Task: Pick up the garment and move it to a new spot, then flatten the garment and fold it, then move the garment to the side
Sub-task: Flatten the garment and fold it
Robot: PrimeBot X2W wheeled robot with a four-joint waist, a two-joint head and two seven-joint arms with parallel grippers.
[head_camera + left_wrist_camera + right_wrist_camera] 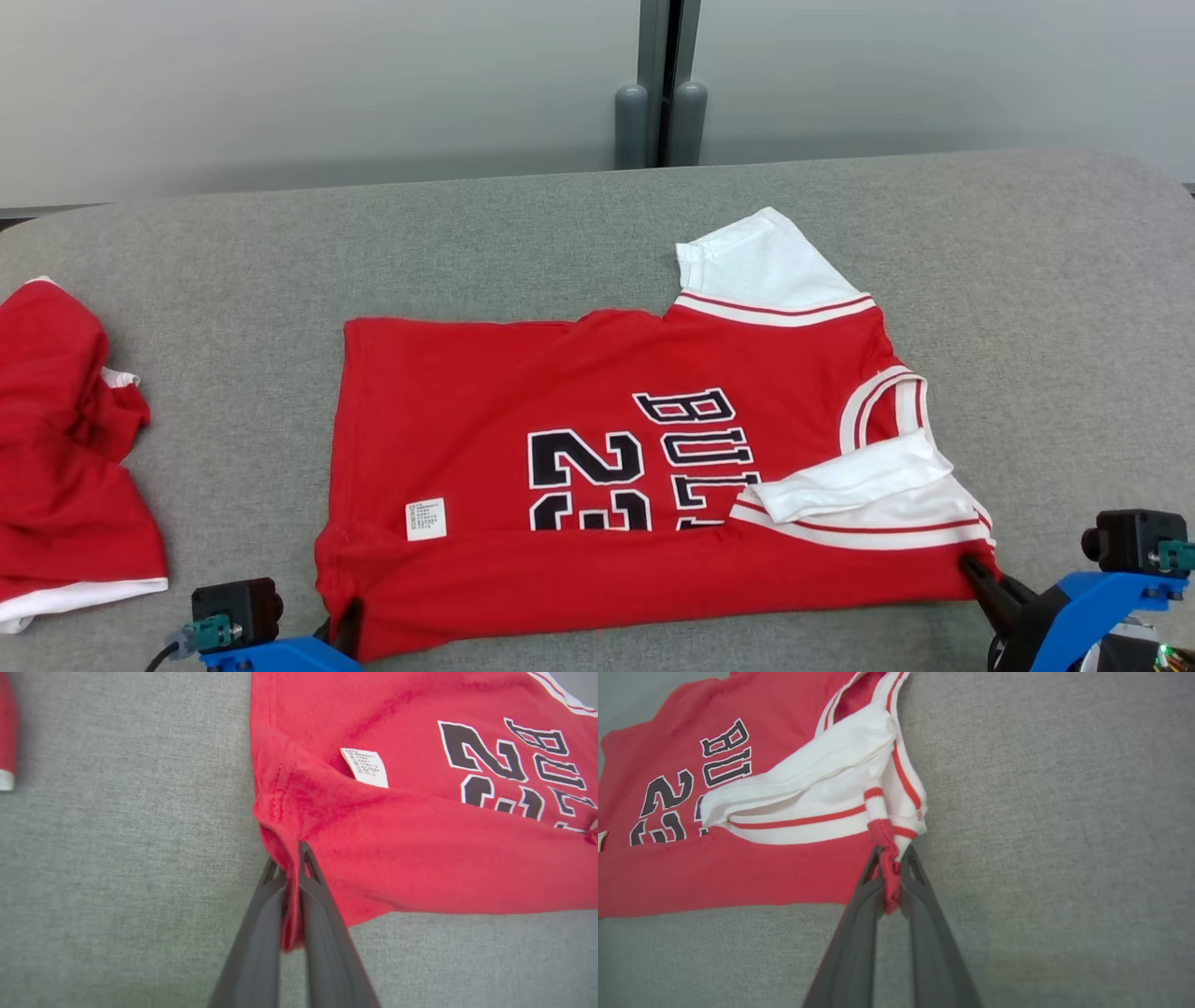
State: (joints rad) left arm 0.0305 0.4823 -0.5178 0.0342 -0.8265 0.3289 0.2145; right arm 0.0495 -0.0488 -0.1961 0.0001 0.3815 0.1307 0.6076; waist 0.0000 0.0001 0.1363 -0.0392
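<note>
Both pincers clamp the red jersey (607,467) — left pincer (292,858) at hem corner, right pincer (889,858) at shoulder.

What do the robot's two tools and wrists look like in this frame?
Left tool and right tool each have two long, dark grey, tapering fingers with triangular cut-outs near the tips. In the head view each wrist carries a blue bracket and a black camera box with a teal connector.
</note>
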